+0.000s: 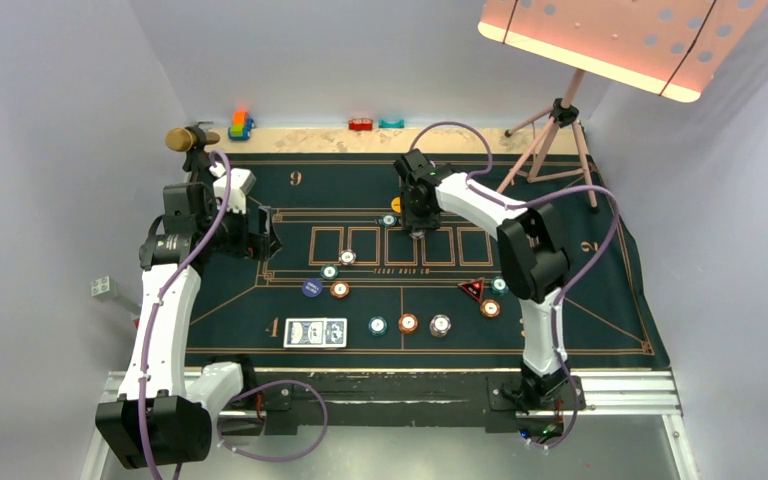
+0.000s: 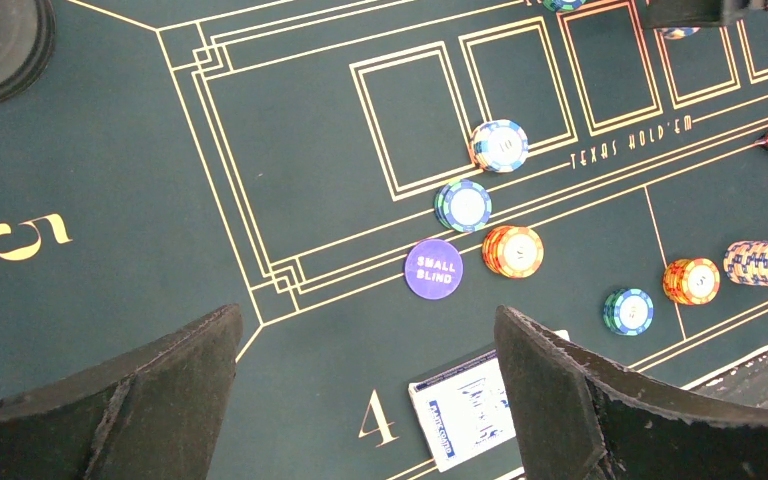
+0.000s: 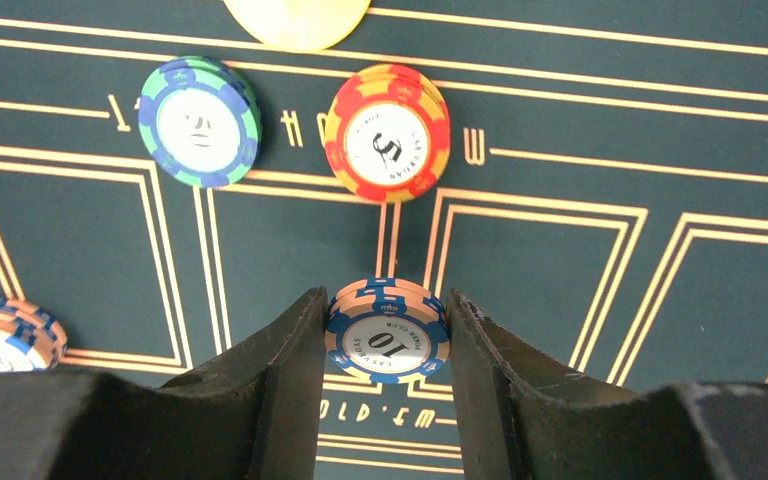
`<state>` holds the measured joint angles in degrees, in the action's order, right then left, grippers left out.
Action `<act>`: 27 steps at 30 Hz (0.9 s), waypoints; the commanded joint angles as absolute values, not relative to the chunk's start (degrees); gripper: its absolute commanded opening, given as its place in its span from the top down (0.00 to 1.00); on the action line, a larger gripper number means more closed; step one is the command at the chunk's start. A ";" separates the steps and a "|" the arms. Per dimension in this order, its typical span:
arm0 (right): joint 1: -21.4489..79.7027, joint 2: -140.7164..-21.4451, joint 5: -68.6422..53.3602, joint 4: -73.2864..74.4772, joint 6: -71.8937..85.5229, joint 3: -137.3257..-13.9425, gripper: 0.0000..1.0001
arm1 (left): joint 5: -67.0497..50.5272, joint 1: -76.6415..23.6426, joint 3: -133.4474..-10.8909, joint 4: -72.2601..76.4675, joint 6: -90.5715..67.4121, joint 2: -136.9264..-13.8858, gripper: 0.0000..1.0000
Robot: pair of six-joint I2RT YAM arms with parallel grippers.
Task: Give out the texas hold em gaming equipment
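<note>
The right gripper [image 3: 385, 300] pinches a blue-and-white chip stack [image 3: 387, 345] marked 10, one finger against each side, at the lower centre of its wrist view. Whether the stack rests on the felt-covered worktop [image 3: 80, 230] or is lifted is hard to tell. Above it lie a green chip [image 3: 200, 120] and a red-and-yellow chip [image 3: 388, 132], with a yellow disc [image 3: 295, 18] at the top edge. The left gripper [image 2: 368, 315] hangs spread wide, holding nothing. A purple small-blind disc [image 2: 433, 268] sits just above it in frame, and the playing cards [image 2: 465, 415] are at the bottom.
</note>
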<state>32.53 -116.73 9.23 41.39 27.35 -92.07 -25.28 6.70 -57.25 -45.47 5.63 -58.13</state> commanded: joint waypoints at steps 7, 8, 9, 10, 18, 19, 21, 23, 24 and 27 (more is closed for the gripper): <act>33.06 -121.58 7.82 38.09 26.74 -97.66 0.84 | -25.84 7.05 -57.09 -43.99 6.43 -57.37 0.00; 33.15 -122.24 7.60 38.06 26.91 -98.10 0.84 | -25.80 7.11 -57.09 -43.97 6.41 -57.40 0.00; 33.20 -122.92 7.38 37.89 27.12 -98.57 0.84 | -25.77 7.06 -57.06 -44.01 6.36 -57.39 0.00; 33.36 -123.47 7.28 37.82 27.27 -98.95 0.84 | -25.75 7.10 -57.08 -44.07 6.44 -57.39 0.00; 33.93 -125.98 5.40 36.91 28.65 -100.29 0.80 | -25.49 7.11 -57.10 -44.01 6.40 -57.39 0.00; 33.92 -126.07 5.59 37.12 28.74 -100.28 0.79 | -25.49 7.11 -57.08 -43.95 6.43 -57.39 0.00; 33.91 -126.21 5.74 37.36 28.74 -100.24 0.72 | -25.49 7.06 -57.06 -43.98 6.48 -57.42 0.00; 33.90 -126.06 5.88 37.73 28.76 -100.15 0.61 | -25.47 7.12 -57.12 -43.94 6.45 -57.47 0.00; 33.92 -126.04 6.02 37.91 28.74 -100.05 0.57 | -25.49 7.09 -57.05 -43.89 6.42 -57.48 0.00; 33.93 -125.50 6.07 38.63 28.76 -100.03 0.47 | -25.49 7.09 -57.05 -44.01 6.44 -57.43 0.00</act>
<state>33.43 -125.38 6.46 38.52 27.90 -98.37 -25.28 6.68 -57.25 -45.45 5.65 -58.15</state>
